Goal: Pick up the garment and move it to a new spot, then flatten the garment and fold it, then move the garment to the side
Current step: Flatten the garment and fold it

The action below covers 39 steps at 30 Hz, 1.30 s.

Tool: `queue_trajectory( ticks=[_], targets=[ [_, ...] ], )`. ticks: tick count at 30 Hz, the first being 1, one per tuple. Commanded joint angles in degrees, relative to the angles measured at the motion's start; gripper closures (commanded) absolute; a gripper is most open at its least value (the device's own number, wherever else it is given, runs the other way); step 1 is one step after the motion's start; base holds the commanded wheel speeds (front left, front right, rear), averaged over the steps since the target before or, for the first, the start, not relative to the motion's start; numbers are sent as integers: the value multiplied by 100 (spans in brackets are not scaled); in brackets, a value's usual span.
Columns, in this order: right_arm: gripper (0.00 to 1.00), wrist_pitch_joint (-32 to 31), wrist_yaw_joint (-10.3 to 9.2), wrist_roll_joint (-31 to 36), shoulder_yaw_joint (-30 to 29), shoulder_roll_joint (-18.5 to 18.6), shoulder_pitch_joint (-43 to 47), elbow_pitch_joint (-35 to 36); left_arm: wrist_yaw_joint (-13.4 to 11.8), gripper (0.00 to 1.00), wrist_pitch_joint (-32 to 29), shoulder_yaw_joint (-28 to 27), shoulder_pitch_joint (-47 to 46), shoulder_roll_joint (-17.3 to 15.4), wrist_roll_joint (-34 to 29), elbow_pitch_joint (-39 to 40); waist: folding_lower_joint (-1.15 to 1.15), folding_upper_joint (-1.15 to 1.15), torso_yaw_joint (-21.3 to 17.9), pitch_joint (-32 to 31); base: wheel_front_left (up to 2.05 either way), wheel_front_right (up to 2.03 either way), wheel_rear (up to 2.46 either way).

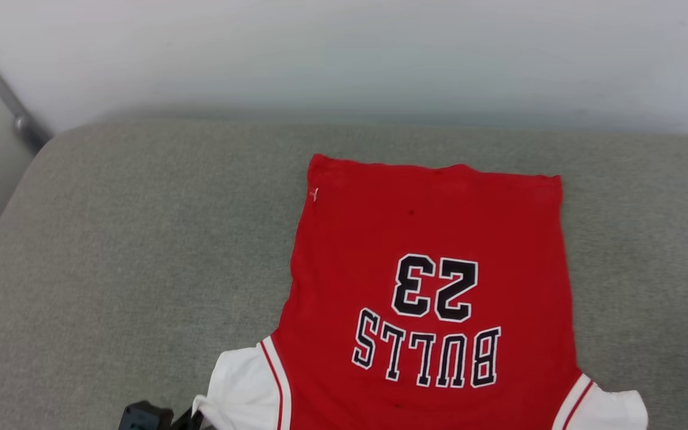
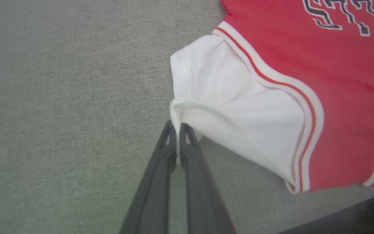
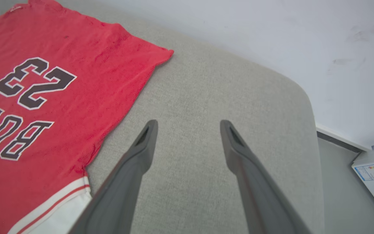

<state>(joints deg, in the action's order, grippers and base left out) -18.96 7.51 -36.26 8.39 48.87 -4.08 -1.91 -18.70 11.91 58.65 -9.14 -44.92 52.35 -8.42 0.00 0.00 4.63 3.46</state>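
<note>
The grey cushion is covered right of its middle by the garment, laid flat with the hem toward the cushion's far edge and the lettering up. Near the cushion's front edge, the rim of a white sleeve is pinched between the closed fingers of the left gripper. The right gripper is held wide open and empty over bare cushion beside the garment.

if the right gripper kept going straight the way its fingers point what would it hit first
Most likely the bare grey cushion: the open right gripper points over it, to the side of the garment. If it clears the cushion's far edge, the white wall comes next; depth is hard to judge.
</note>
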Motion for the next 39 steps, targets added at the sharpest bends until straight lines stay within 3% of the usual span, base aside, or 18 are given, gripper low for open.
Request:
queue_trajectory(
  ticks=[1,6,11,15,21,28,34,35,36,39],
  targets=[
    [0,-66,-4,-29,-30,2,-208,48,-34,100,-3,-32,-92,-26,-44,45,0,0,191,217,0,0,0],
    [0,-884,-4,-176,226,394,-1571,29,-122,100,-21,-69,-476,31,-296,304,0,0,546,732,0,0,0],
    [0,-2310,-4,-445,884,595,-2959,-266,-162,100,20,-81,-809,171,-516,502,0,0,891,1331,0,0,0],
    [0,-3501,-4,-738,1206,624,-3819,-596,-196,100,49,-95,-1036,254,-672,573,0,0,1131,1777,0,0,0],
    [0,-4642,-4,-745,1232,554,-4666,-1107,-169,100,104,-62,-1379,479,-926,663,0,0,1491,2383,0,0,0],
    [0,-4996,-4,-610,946,458,-4894,-1452,-178,100,151,-63,-1639,756,-1110,725,0,0,1745,2917,0,0,0],
    [0,-5024,-3,-556,1132,363,-4180,-1491,-106,100,166,-84,-1751,922,-1140,485,0,0,1778,3081,0,0,0],
    [69,-4990,-3,-498,1157,380,-4165,-1443,-88,100,170,-87,-1755,937,-1138,444,0,0,1764,3079,0,0,0],
    [100,-4937,-3,-474,1153,396,-4177,-1418,-83,100,179,-88,-1753,954,-1139,402,0,0,1745,3064,0,0,0],
    [100,-4754,-3,-411,1092,400,-4283,-1373,-51,100,203,-106,-1704,986,-1118,305,0,0,1678,2919,0,0,0]
  ],
)
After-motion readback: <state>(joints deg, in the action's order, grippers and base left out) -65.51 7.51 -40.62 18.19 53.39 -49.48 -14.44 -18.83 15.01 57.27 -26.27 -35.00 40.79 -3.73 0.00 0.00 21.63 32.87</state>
